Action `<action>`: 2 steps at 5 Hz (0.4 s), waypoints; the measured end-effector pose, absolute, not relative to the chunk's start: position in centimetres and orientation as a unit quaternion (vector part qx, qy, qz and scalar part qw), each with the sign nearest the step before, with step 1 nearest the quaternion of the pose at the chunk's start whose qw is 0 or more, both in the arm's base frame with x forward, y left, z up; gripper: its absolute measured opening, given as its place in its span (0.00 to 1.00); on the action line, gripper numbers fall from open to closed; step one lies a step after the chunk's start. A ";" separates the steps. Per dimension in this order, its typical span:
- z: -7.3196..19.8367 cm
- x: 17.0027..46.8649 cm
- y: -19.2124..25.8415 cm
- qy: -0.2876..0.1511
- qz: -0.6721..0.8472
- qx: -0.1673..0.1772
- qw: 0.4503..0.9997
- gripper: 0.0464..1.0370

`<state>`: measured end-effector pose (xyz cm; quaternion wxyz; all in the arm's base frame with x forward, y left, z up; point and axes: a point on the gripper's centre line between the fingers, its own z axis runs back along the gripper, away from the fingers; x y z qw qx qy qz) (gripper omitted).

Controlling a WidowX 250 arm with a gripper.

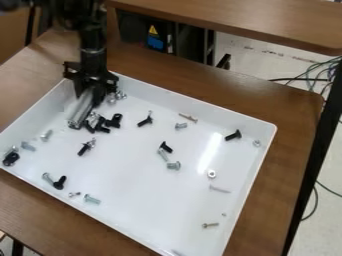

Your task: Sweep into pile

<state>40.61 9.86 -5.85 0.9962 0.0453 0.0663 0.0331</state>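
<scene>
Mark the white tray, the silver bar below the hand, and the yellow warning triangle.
White tray (143, 175), camera view: bare floor.
Silver bar (81, 109), camera view: about mid-length.
Yellow warning triangle (153, 31), camera view: its middle.

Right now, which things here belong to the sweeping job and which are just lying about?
For the job:
gripper
silver bar at the gripper, probably the sweeper
scattered bolts, black screws and nut
white tray holding them

Just around:
cables near the floor
dark box behind the wooden table
</scene>
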 end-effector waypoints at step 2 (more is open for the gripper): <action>-6.4 39.9 3.2 0.094 -0.046 0.046 0.993 0.32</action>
